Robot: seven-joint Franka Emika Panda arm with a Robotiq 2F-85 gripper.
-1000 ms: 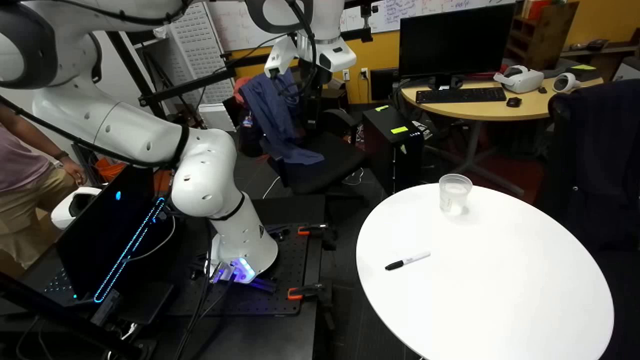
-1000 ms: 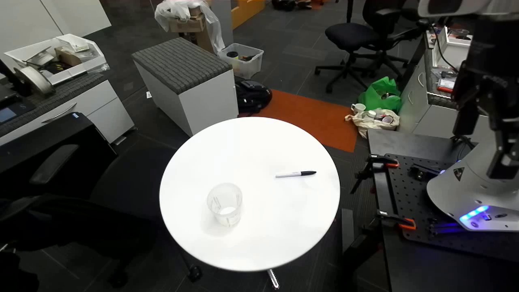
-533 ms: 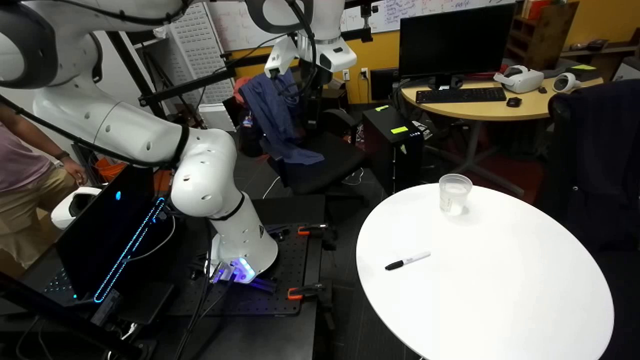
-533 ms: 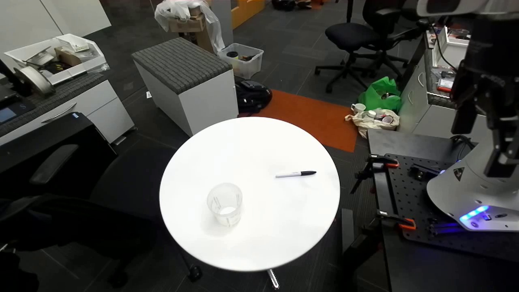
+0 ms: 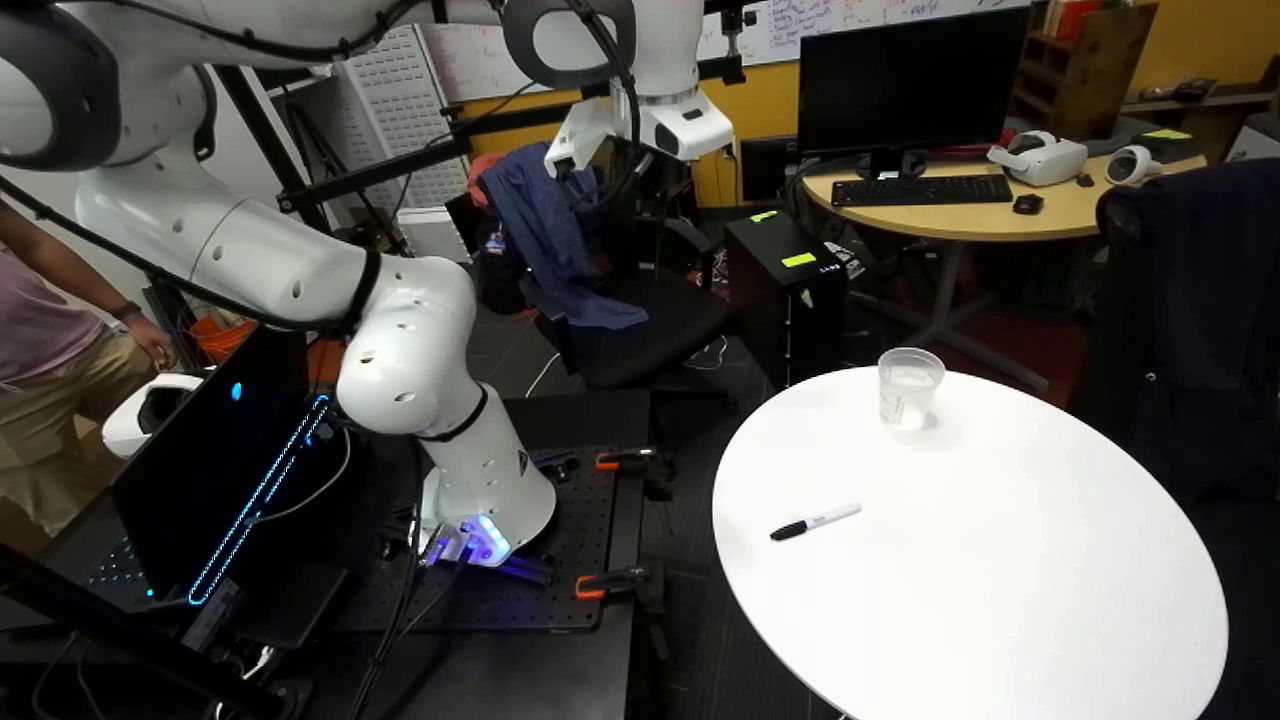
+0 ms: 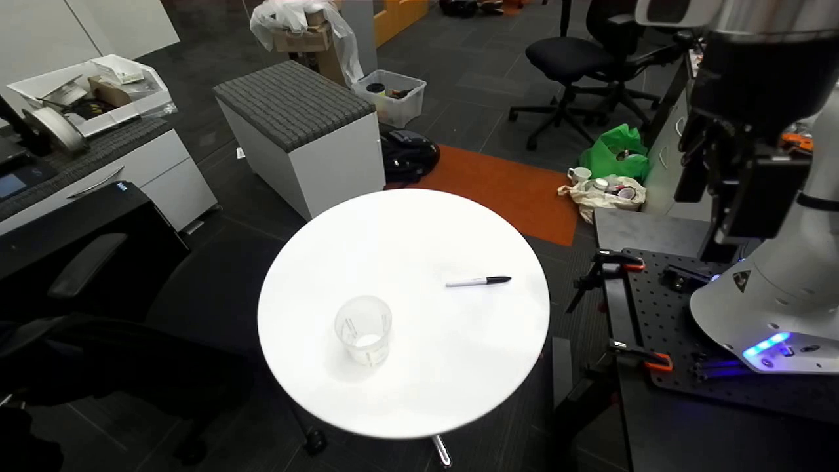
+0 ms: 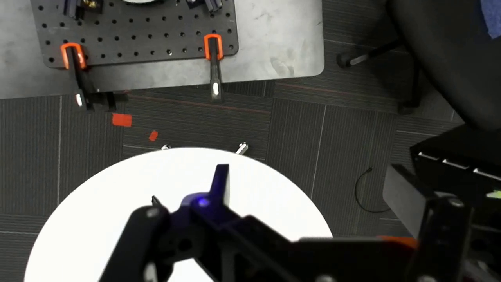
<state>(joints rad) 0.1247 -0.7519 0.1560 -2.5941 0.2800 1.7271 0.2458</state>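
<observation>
My gripper (image 7: 310, 172) stands open in the wrist view, its pads (image 7: 405, 199) wide apart with nothing between them. It hangs in the air on the robot-base side of the round white table (image 6: 419, 236), touching nothing. A white marker with a black cap (image 5: 815, 522) lies on that table, the cap toward the robot. In the wrist view only the marker's dark end (image 7: 155, 201) shows past the gripper. Farther from the robot, a translucent plastic cup (image 6: 364, 331) sits upright on the table in both exterior views; the wrist view does not show it.
The arm's base is on a black bench (image 5: 560, 680), with orange-tipped clamps (image 7: 213, 58) sticking out over its edge. A black office chair (image 5: 650, 320) and a computer tower (image 5: 790, 290) stand beyond the gap. A person (image 5: 60, 340) is on the robot's side.
The arm was nearly still at first, then the gripper shifted toward the round table and sank a little. Its jaws stay open; the marker and the cup have not moved.
</observation>
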